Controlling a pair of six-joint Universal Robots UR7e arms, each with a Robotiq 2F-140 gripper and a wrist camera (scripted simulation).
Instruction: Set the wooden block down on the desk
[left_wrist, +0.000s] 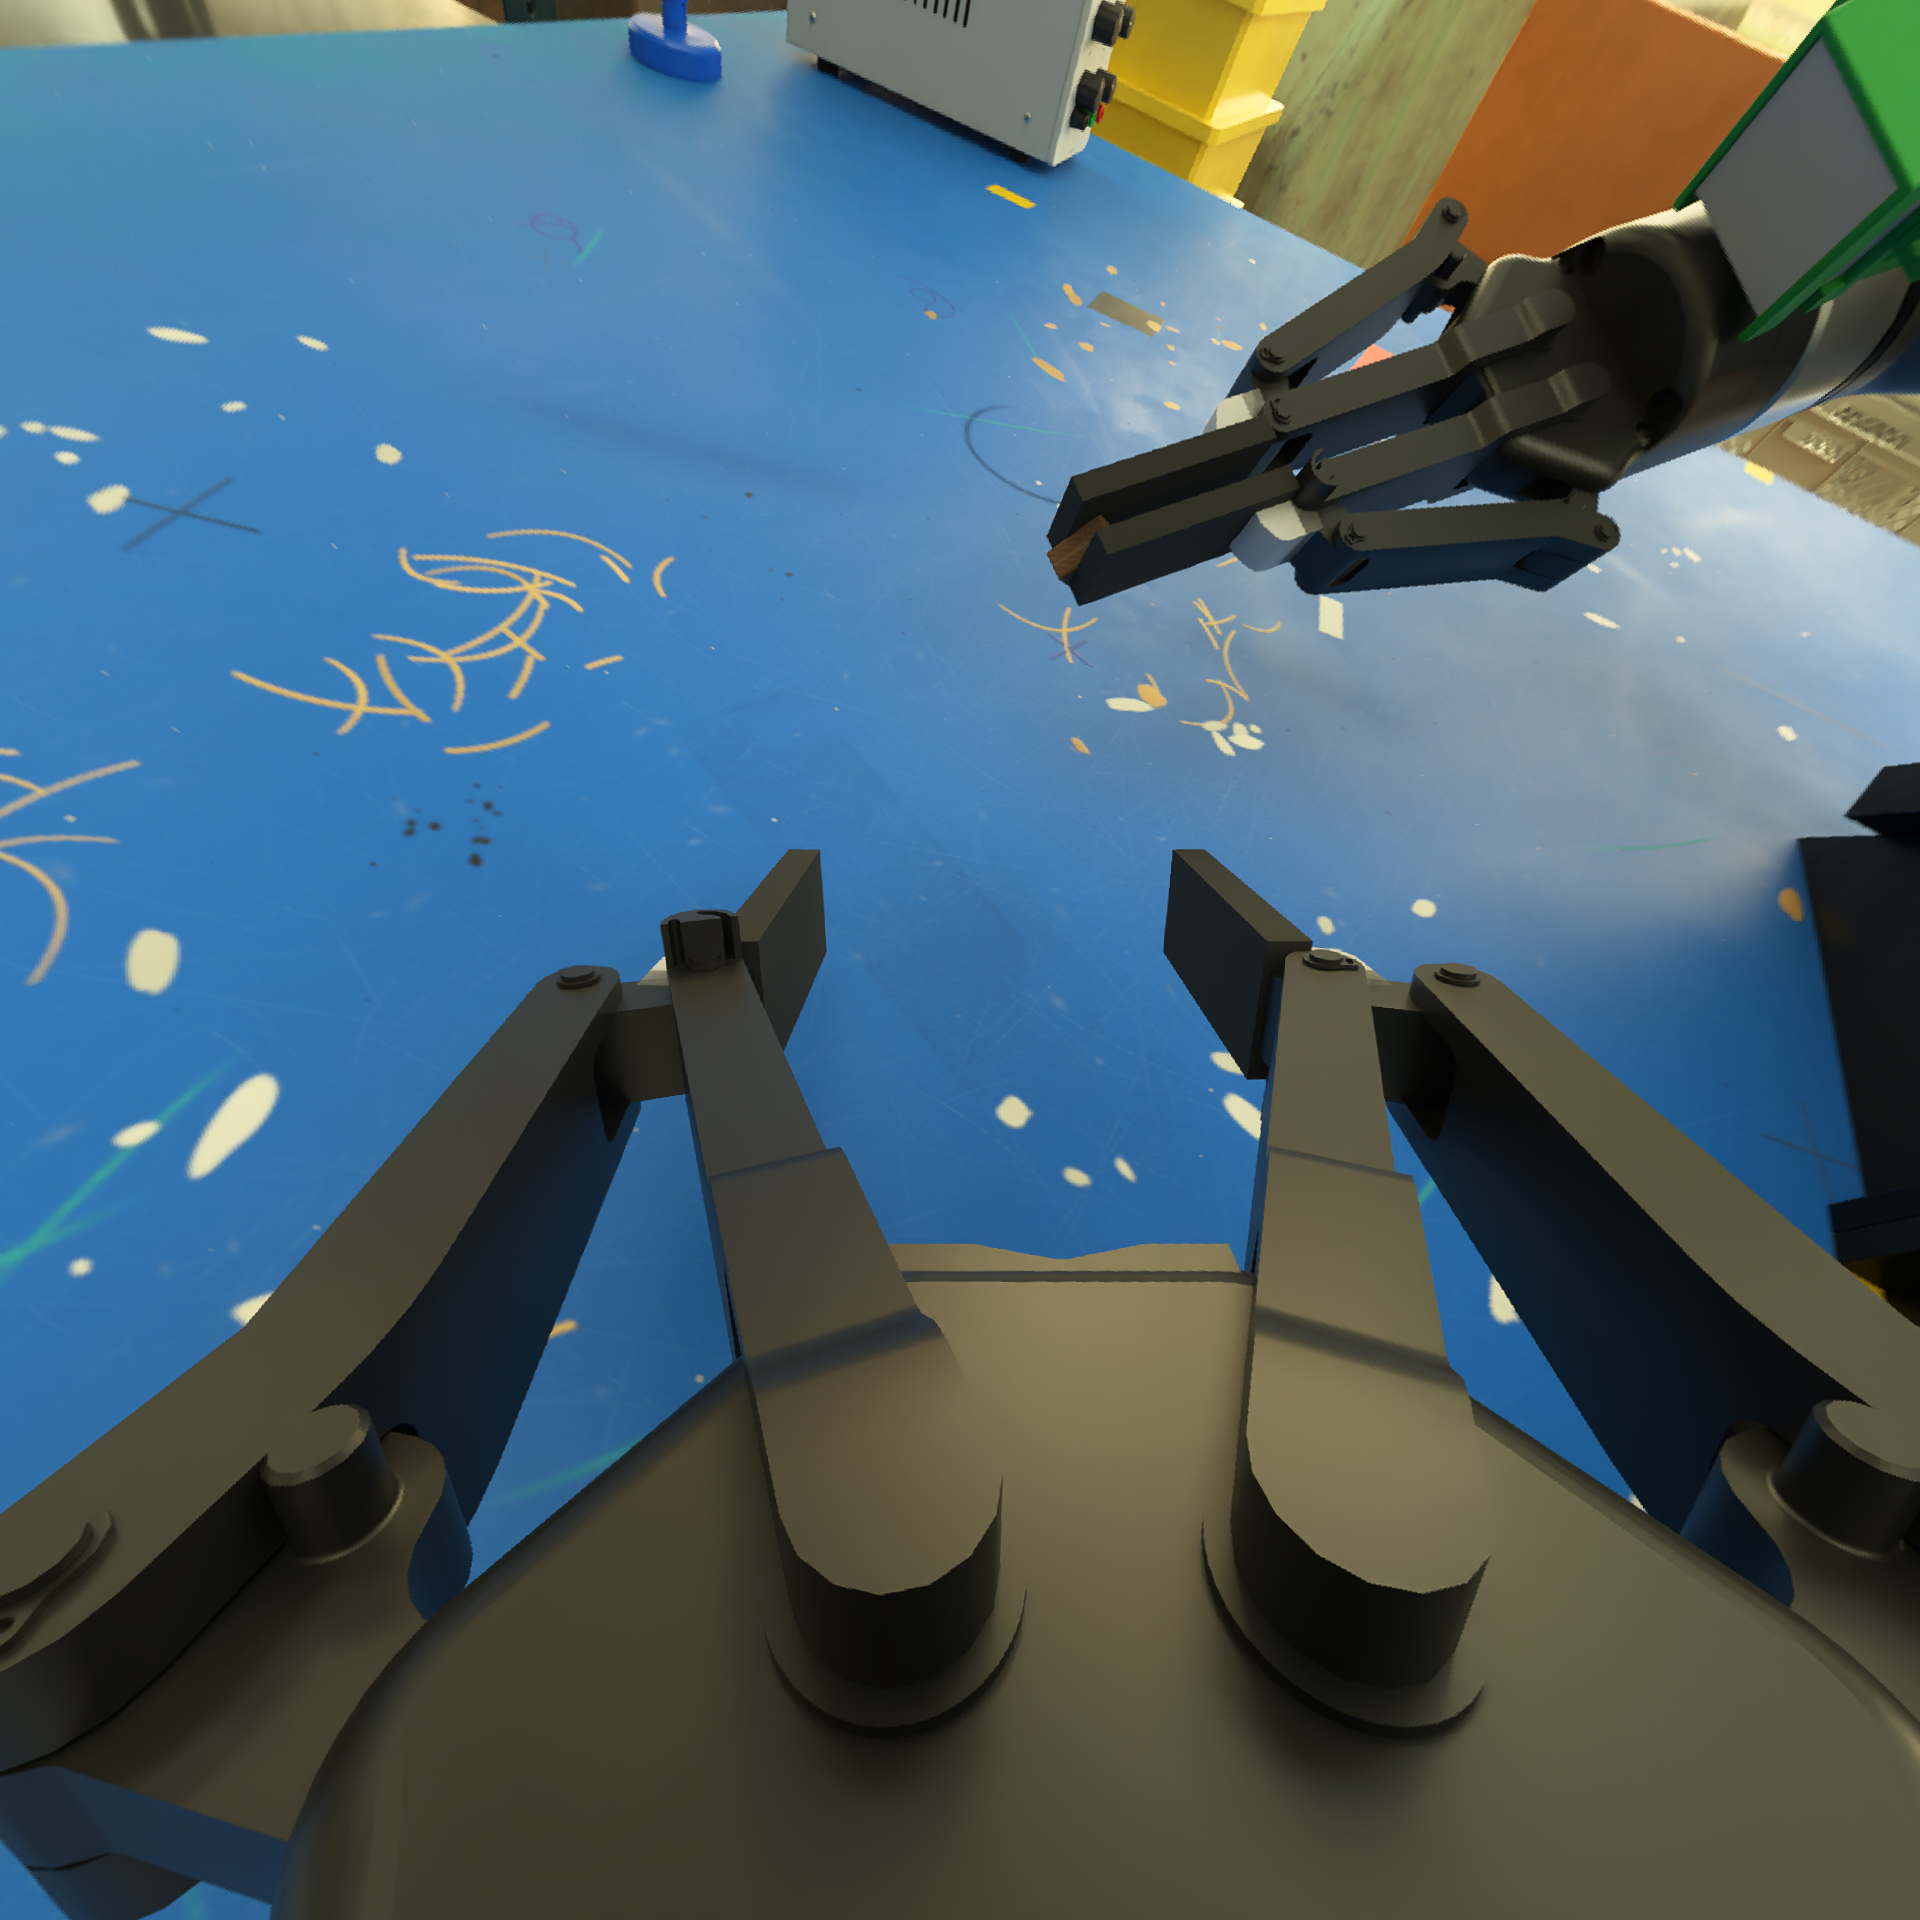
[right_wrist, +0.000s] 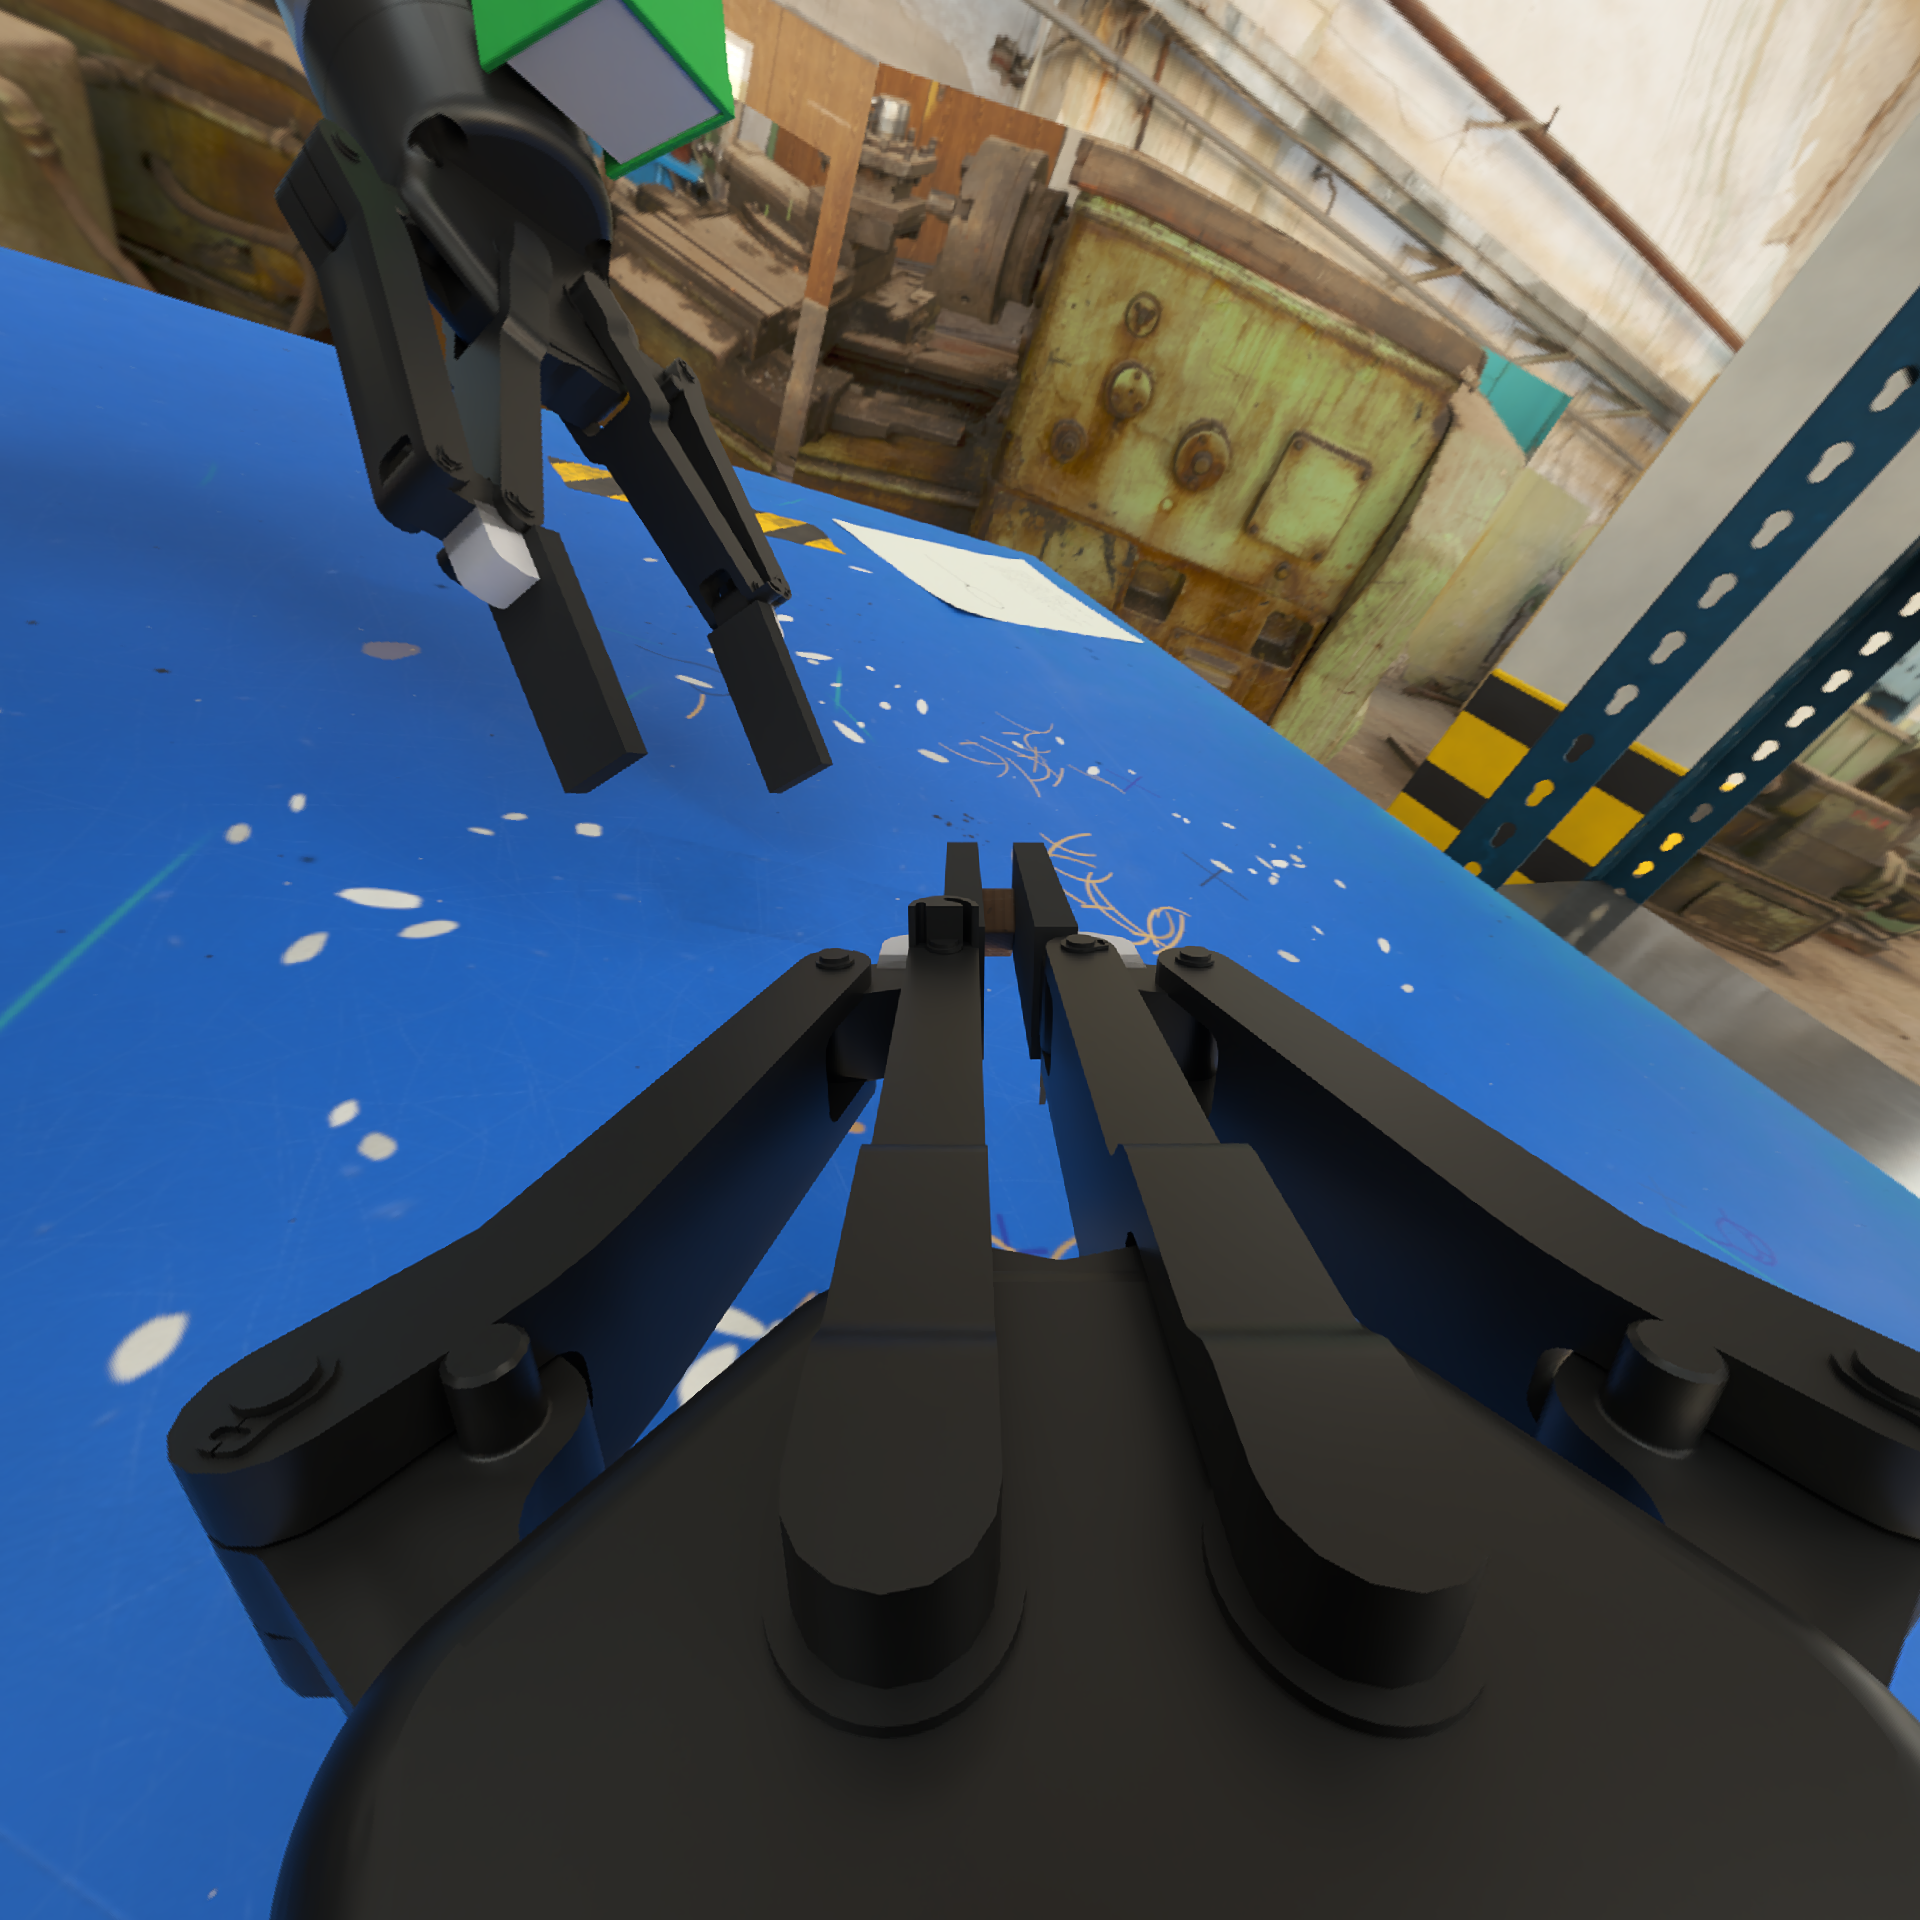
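Note:
My right gripper (right_wrist: 995, 868) is shut on a small brown wooden block (right_wrist: 997, 912), held between its fingers above the blue desk (right_wrist: 312, 1039). In the left wrist view the same gripper (left_wrist: 1075, 556) shows at the upper right with the block (left_wrist: 1070, 551) peeking out at its fingertips, a little above the desk (left_wrist: 520, 935). My left gripper (left_wrist: 995, 914) is open and empty, hovering over the desk. It also shows in the right wrist view (right_wrist: 707, 769) at the upper left, open.
A grey box with knobs (left_wrist: 956, 73), a blue knob-shaped piece (left_wrist: 675, 47) and a yellow bin (left_wrist: 1205, 94) stand at the desk's far edge. A dark object (left_wrist: 1870, 987) sits at the right. A white sheet (right_wrist: 987, 587) lies near the desk's edge. A blue perforated rack (right_wrist: 1714, 623) stands beyond.

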